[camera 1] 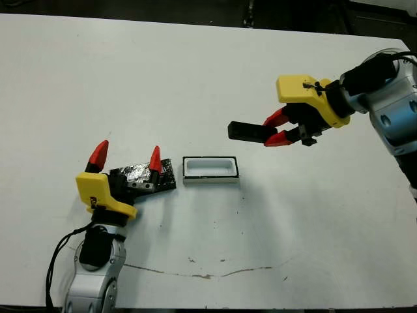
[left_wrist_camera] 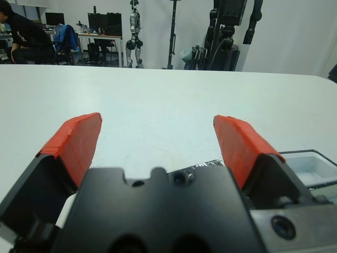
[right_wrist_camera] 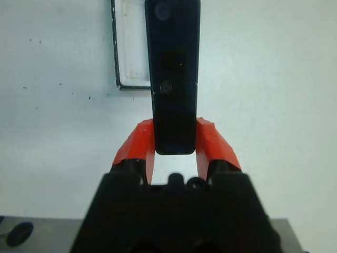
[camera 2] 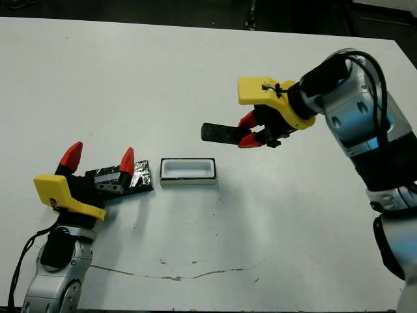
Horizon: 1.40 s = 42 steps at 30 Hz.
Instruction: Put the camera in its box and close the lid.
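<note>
Two tools, right tool (camera 1: 275, 129) gripping camera (camera 1: 246, 131), left tool (camera 1: 128, 156) spread, seemingly over lid (camera 1: 144, 175)

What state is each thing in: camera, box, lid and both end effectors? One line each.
Camera: held in the air, not yet in the box.
Box: open, empty, on the table.
Lid: off, flat beside the box.
Right end effector: shut on the camera.
Left end effector: open, over the lid.
</note>
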Available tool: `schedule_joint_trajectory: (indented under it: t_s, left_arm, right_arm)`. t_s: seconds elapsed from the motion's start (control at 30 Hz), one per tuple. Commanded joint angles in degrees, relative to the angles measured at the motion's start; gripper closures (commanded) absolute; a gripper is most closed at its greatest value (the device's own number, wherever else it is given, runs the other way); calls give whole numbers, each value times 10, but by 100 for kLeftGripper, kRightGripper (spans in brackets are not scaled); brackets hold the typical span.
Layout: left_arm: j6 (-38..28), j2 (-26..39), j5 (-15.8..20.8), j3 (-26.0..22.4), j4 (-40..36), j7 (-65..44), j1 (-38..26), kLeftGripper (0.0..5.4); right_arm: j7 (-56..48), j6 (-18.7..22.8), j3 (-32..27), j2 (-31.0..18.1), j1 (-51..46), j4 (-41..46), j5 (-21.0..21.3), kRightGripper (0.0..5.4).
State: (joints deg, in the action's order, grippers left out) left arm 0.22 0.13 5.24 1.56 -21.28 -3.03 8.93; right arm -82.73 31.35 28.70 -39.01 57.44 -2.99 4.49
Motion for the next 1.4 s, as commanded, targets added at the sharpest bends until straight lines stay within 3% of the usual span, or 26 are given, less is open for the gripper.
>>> schedule_joint_trajectory:
  t_s: [0.03, 0.4, 0.83, 1.4]
  left_arm:
    - [5, 0, -2, 1, 0, 1, 9, 0]
    - [11, -1, -4, 5, -5, 2, 10, 0]
    - [23, -7, -4, 12, -9, 10, 11, 0]
    - [39, -26, -6, 24, -11, 31, 17, 0]
  right_arm:
    - [0, 14, 14, 11, 3, 7, 5, 374]
    - [-21, 5, 72, 53, 45, -25, 44, 374]
    - [-49, -104, 125, 118, 115, -90, 110, 374]
    - [-60, -64, 134, 146, 96, -115, 148, 374]
